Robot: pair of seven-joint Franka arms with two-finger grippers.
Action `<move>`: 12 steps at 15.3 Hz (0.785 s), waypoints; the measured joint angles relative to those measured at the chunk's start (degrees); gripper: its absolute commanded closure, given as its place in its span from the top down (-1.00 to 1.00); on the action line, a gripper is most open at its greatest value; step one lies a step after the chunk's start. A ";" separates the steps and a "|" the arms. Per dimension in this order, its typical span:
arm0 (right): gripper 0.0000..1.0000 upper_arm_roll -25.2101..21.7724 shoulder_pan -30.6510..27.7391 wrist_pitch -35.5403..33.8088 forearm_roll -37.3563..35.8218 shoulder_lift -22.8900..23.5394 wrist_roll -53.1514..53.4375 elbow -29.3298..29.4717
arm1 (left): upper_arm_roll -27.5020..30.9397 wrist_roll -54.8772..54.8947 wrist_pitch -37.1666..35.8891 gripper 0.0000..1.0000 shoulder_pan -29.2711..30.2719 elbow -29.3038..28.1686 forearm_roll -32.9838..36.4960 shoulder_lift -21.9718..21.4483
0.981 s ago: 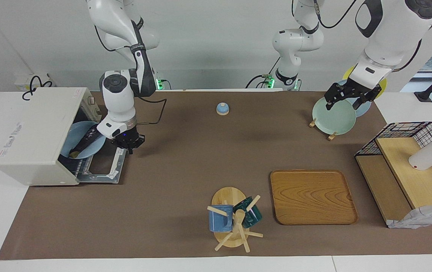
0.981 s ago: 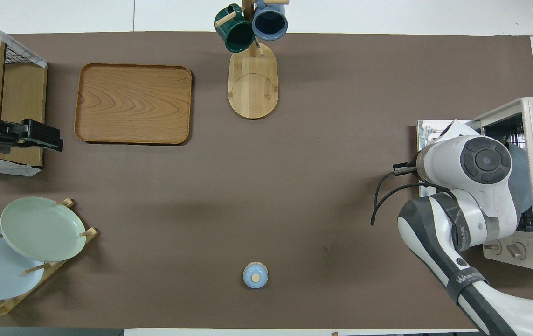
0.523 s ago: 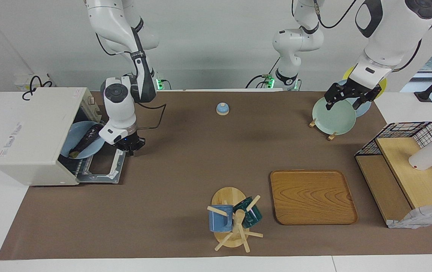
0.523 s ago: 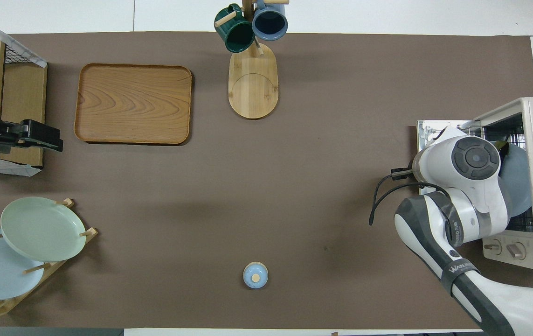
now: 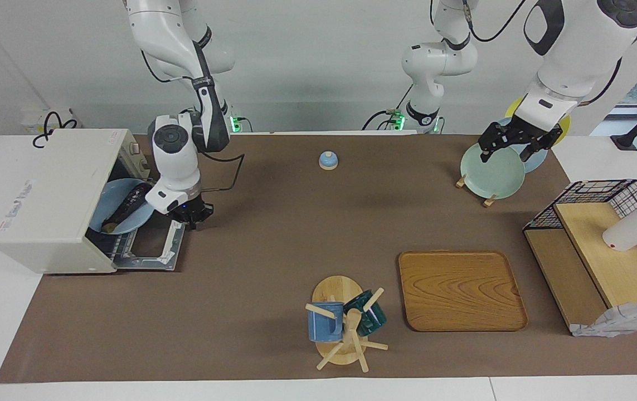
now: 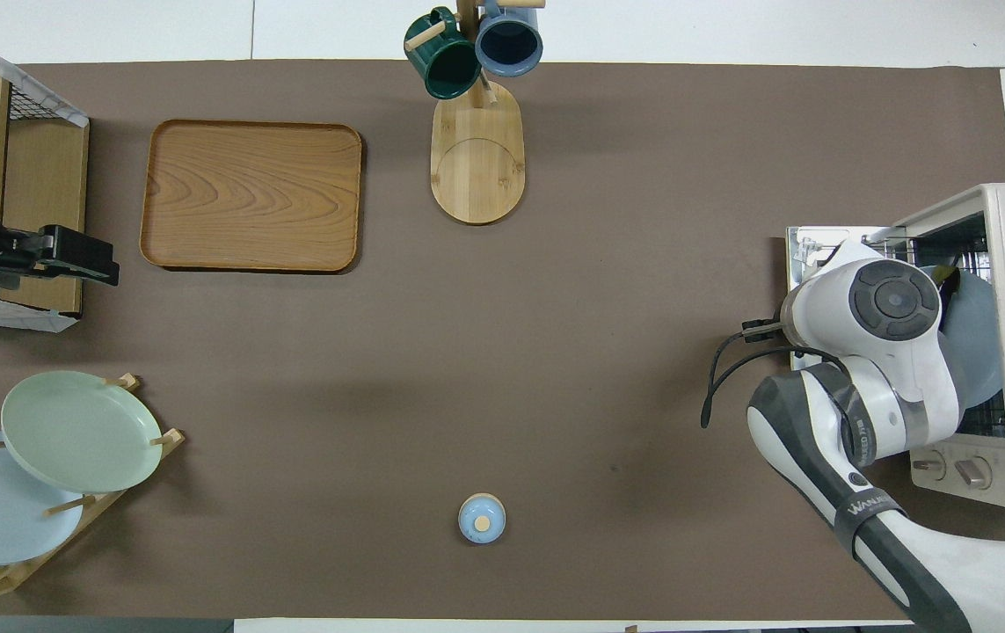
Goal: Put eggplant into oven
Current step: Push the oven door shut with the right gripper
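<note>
- Facing view shows the oven [image 5: 53, 200] at the right arm's end of the table, with its door [image 5: 151, 245] dropped open and lying flat on the brown mat [image 5: 273, 234].
- A blue plate [image 5: 120, 214] sits in the mouth of the oven, and part of it sticks out over the door.
- The eggplant [image 5: 127, 205] lies on that plate, so it is inside the oven opening. It is dark and shiny, and its brown stem end points away from the robots.
- The right gripper [image 5: 191, 214] hangs low over the edge of the oven door, just beside the plate. It holds nothing, but I cannot tell if its fingers are apart or together.
- From overhead, the right arm's big round joint [image 6: 893, 299] covers most of the plate [image 6: 972, 338] and the eggplant.
- The left gripper [image 5: 510, 146] is up beside the plate rack, far from the oven at the left arm's end. It waits there, and its fingers are apart.
- A little blue bell [image 5: 328, 160] sits on the mat, nearer to the robots than the oven door.
- A wooden tray [image 5: 460, 289] and a mug stand [image 5: 343, 326] sit farther from the robots than the oven.
</note>
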 measured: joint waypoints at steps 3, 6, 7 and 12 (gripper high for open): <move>-1.00 0.15 -0.17 -0.02 -2.07 0.00 0.00 -0.12 | 0.00 0.00 0.00 1.00 0.00 0.00 0.00 0.00; -1.00 0.93 0.04 -0.82 -6.54 0.04 0.07 -0.04 | 0.00 0.00 0.00 1.00 0.00 0.00 0.00 0.00; -1.00 1.29 0.15 -2.25 -7.57 0.04 0.18 0.59 | 0.00 0.00 0.00 1.00 0.00 0.00 0.00 0.00; -1.00 1.99 0.61 -16.06 -7.94 -1.57 -3.60 8.51 | 0.00 0.00 0.00 1.00 0.00 0.00 0.00 0.00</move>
